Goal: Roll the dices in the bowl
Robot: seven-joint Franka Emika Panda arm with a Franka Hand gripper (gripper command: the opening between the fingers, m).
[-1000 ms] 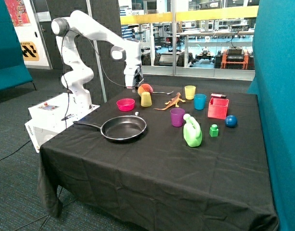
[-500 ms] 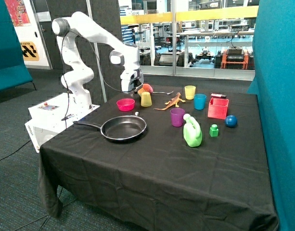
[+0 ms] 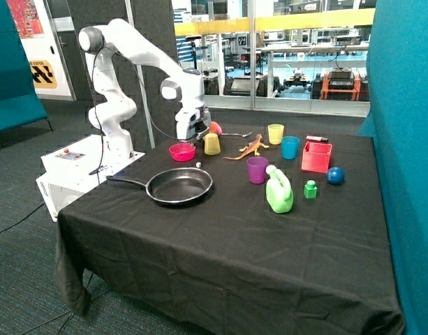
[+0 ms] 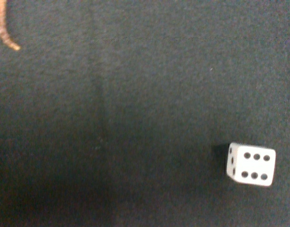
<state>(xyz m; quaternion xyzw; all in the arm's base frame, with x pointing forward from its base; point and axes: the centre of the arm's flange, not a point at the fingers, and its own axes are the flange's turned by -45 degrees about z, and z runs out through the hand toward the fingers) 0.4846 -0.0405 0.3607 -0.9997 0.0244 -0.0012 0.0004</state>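
Note:
The magenta-pink bowl (image 3: 182, 151) stands on the black tablecloth behind the frying pan. One white die (image 3: 198, 165) lies on the cloth between the bowl and the pan's rim. The wrist view shows a white die (image 4: 250, 164) flat on the cloth with six pips up. My gripper (image 3: 190, 139) hangs low just above the bowl's edge, on the side nearest the yellow upturned cup (image 3: 212, 144). I cannot make out what, if anything, it holds. The bowl's inside is largely visible in the outside view.
A black frying pan (image 3: 180, 185) sits in front of the bowl. Around them stand a purple cup (image 3: 257, 169), a toy lizard (image 3: 252, 147), a green jug (image 3: 279, 192), a blue cup (image 3: 290, 147), a red box (image 3: 316, 155) and a green block (image 3: 310, 189).
The gripper has come down and shifted from beside the orange ball and yellow cup toward the pink bowl. The things on the table have not moved.

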